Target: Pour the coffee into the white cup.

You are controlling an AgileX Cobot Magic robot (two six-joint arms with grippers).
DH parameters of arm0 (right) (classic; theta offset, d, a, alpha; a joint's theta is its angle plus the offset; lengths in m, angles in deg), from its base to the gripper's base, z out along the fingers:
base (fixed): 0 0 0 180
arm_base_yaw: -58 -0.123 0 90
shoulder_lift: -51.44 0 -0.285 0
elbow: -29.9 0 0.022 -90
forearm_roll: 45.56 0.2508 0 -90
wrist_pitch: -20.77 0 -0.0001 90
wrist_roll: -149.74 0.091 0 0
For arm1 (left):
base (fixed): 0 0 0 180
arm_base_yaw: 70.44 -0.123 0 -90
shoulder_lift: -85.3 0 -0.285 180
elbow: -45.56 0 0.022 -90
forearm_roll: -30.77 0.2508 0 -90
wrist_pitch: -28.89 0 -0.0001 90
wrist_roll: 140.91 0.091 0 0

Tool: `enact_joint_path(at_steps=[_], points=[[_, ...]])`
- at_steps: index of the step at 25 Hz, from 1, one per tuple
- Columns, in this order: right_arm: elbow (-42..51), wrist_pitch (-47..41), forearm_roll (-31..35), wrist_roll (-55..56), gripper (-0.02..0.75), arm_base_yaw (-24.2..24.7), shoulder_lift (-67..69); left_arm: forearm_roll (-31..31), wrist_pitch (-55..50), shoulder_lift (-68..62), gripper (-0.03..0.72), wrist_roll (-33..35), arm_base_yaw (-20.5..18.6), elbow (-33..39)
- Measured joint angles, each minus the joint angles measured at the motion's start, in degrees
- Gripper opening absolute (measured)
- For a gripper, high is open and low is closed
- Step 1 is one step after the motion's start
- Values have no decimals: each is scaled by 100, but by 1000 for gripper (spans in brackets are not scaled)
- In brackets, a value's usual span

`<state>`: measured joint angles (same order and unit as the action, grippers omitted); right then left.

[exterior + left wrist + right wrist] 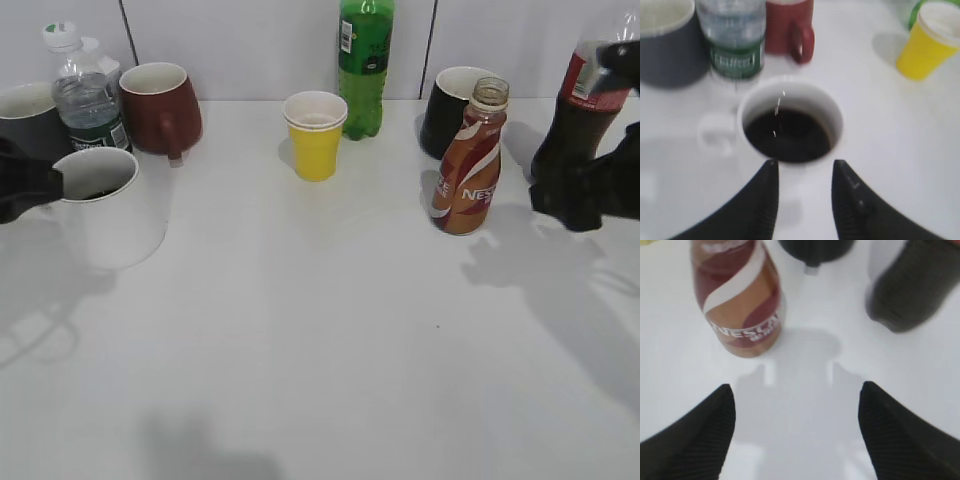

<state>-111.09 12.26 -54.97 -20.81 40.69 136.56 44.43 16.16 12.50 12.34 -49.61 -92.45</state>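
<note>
The white cup (112, 210) stands at the left of the table and holds dark brown coffee (787, 135); its handle (715, 132) points left in the left wrist view. My left gripper (805, 170) is open just short of the cup's rim, and in the exterior view it (25, 185) is at the cup's left side. The brown NESCAFE bottle (468, 165) stands upright with no cap at the right and also shows in the right wrist view (740, 305). My right gripper (797, 395) is open and empty, apart from the bottle, to its right (580, 200).
Along the back stand a grey mug (25, 115), a clear water bottle (85, 95), a dark red mug (160, 105), a yellow paper cup (315, 135), a green bottle (362, 65), a black mug (455, 110) and a dark cola bottle (585, 100).
</note>
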Motion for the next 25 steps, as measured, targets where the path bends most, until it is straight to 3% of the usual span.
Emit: enact_joint_path(at_steps=[9,18,25], points=[[-841,-2315,818,-75,594,0,-1002,-274,-2310,901,277,72,620,-589],[-587,-3720,1048,-315,593,0,-3309,-627,-3922,2478,277,1063,647,-600],[65,-4748,1049,-326,591,0,-5092,-913,-4499,4040,277,1348,647,-32]])
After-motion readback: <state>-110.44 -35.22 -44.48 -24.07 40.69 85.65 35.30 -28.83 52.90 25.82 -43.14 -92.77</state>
